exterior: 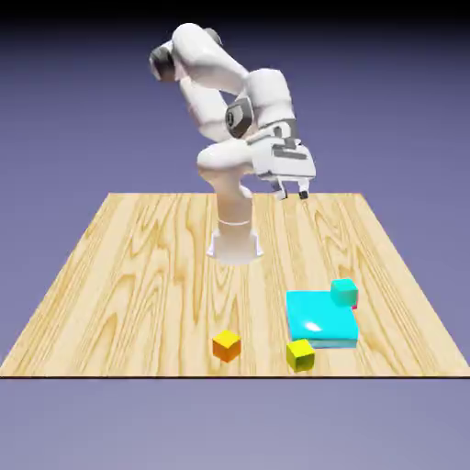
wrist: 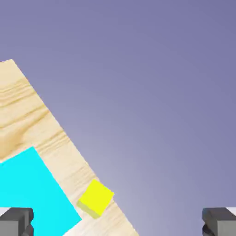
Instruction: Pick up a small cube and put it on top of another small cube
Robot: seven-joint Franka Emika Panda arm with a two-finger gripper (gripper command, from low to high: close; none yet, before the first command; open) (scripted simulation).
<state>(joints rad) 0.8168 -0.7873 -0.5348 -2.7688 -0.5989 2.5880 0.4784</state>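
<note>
- Looking at the exterior view first: the gripper (exterior: 292, 192) hangs high above the far part of the table (exterior: 138, 266), its fingers spread apart and holding nothing, well away from every cube.
- The magenta cube (exterior: 354, 307) is almost wholly hidden here; only a thin pink sliver shows just at the exterior view's right of the big cyan block (exterior: 319, 318), below the teal cube (exterior: 344, 291). A descent aimed from this view could easily land on the teal cube or on the block's edge instead.
- Because the magenta cube appears to sit tight beside the block, one finger may have no room to slide between them, so the jaws could push the cube or close on the block's wall.
- The orange cube (exterior: 227, 345) stands alone near the front edge, well apart from the block. The yellow-green cube (exterior: 300, 354) lies between the two areas, and a low carry across could knock it.
- Being close to the front edge, the orange cube could get nudged off by a careless placement, and an off-centre release would let the carried cube tip.
- Turning to the hand view: both fingertips (wrist: 16, 221) sit at the bottom corners, wide apart, with nothing between them.
- Only the cyan block (wrist: 32, 193), the yellow-green cube (wrist: 96, 198) and the table's edge show; neither the magenta nor the orange cube is visible, so the hand is not yet lined up on its target and could mistake the yellow-green cube for it.
</note>
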